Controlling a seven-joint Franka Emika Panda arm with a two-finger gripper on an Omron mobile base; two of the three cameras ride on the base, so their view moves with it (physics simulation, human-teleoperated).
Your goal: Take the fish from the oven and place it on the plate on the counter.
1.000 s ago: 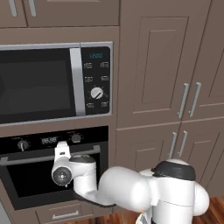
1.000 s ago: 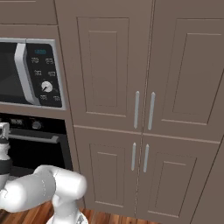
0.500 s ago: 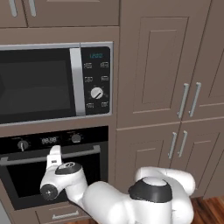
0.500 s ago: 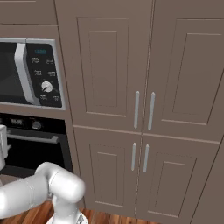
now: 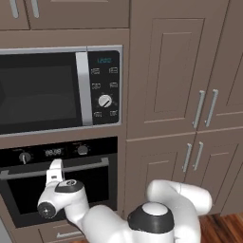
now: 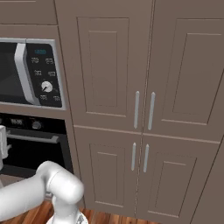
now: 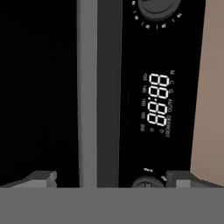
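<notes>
Over the last second you have swung the arm (image 5: 102, 216) a little leftward across the oven (image 5: 59, 182), so its wrist, which stood before the middle of the glass door, now sits before its lower left part. The tool (image 5: 55, 171) has come with it and now stands against the oven's handle (image 5: 88, 166), below the display (image 5: 52, 152). The elbow has dropped lower and nearer your cameras.

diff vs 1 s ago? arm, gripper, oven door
The arm swung left and folded lower in both base views, carrying the hand along the oven front, from just right of centre toward the middle of the bar handle. The gripper now straddles that handle, jaws wide open, nothing taken hold of. Unchanged: oven door shut, microwave and cabinets as before; base not driven.
</notes>
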